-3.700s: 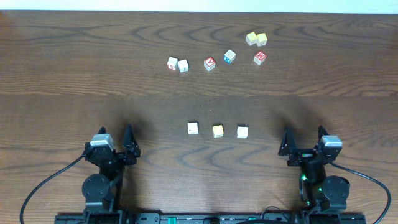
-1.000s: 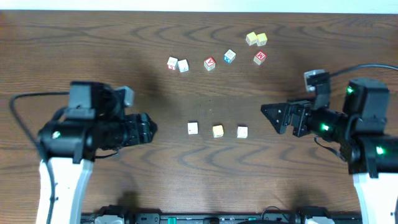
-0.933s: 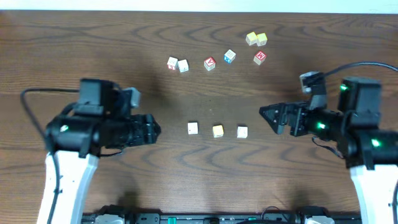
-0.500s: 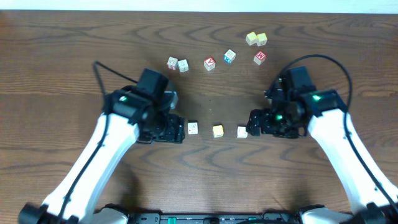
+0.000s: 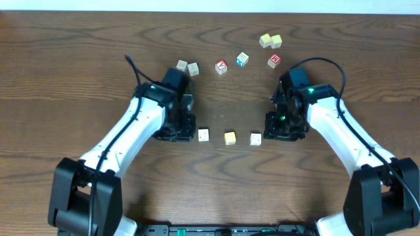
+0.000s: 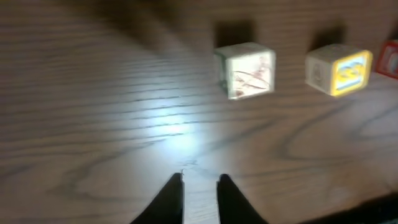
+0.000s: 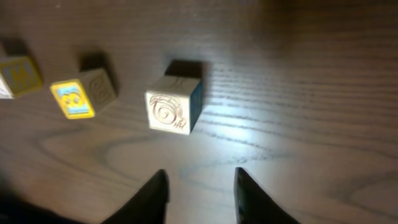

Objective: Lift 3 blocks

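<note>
Three small pale blocks lie in a row on the wooden table: a whitish one (image 5: 203, 135), a pale yellow one (image 5: 230, 137) and another whitish one (image 5: 255, 138). My left gripper (image 5: 189, 133) is low just left of the row, its jaws a narrow gap apart with nothing between them. In the left wrist view the whitish block (image 6: 245, 70) sits ahead of the left gripper (image 6: 200, 179), slightly right. My right gripper (image 5: 269, 131) is just right of the row, open and empty. In the right wrist view its nearest block (image 7: 173, 104) lies just ahead of the right gripper (image 7: 200, 174).
Farther back lie other cubes: two pale ones (image 5: 187, 67) behind my left arm, a red-faced one (image 5: 221, 66), a blue-faced one (image 5: 243, 59), another red-faced one (image 5: 274, 61) and a yellow-green pair (image 5: 270, 40).
Both arms have swung in from the sides and come down towards the table at the two ends of the block row. Both sets of jaws have narrowed, the right more. The blocks have not moved.
</note>
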You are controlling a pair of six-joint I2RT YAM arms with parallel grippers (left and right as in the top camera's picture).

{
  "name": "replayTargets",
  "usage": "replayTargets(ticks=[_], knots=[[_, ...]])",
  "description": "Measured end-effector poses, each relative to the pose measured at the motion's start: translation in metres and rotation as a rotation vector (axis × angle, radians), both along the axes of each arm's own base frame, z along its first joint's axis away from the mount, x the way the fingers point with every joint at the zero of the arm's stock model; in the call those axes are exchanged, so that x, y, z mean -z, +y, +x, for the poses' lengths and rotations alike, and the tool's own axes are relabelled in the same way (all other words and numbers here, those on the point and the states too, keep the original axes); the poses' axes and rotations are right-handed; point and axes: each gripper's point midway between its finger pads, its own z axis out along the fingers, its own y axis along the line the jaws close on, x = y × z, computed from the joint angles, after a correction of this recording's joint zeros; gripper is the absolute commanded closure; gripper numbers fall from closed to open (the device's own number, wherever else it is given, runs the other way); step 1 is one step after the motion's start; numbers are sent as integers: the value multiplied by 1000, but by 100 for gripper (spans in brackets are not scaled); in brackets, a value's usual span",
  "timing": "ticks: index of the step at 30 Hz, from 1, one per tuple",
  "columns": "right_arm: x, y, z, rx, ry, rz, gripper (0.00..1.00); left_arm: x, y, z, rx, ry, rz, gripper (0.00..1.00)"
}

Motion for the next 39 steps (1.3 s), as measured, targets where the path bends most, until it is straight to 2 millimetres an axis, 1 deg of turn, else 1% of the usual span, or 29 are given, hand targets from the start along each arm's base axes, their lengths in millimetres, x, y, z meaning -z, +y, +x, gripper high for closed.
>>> replayTargets(ticks=[2, 3, 4, 6, 8, 9, 12, 16, 19, 24, 31, 39], knots=[[5, -4, 2, 14, 12, -6, 70, 1, 12, 6, -55, 8, 2, 81], [7, -5, 2, 19, 18, -9, 71, 1, 17, 8, -81, 10, 2, 86], [10, -7, 3, 23, 25, -13, 75, 1, 23, 11, -109, 12, 0, 92], [15, -8, 3, 23, 35, -17, 84, 1, 30, 14, -145, 14, -1, 93], [21, -8, 5, 31, 46, -20, 96, 3, 32, 16, -153, 8, -3, 93], [23, -7, 6, 28, 47, -20, 99, 4, 31, 17, -156, 4, -6, 93], [33, -6, 9, 37, 62, -20, 99, 10, 28, 18, -172, 3, -23, 93], [48, -5, 7, 37, 101, -21, 99, 26, 22, 16, -180, 31, -54, 93], [55, -5, 6, 37, 118, -21, 99, 37, 19, 13, -188, 67, -66, 93], [55, 2, 11, 38, 104, 16, 99, 49, 11, 14, -186, 93, -83, 93], [54, 6, 11, 38, 105, 42, 99, 63, -5, 12, -168, 122, -96, 93], [55, 8, 12, 51, 102, 52, 98, 65, -18, 14, -156, 106, -111, 93]])
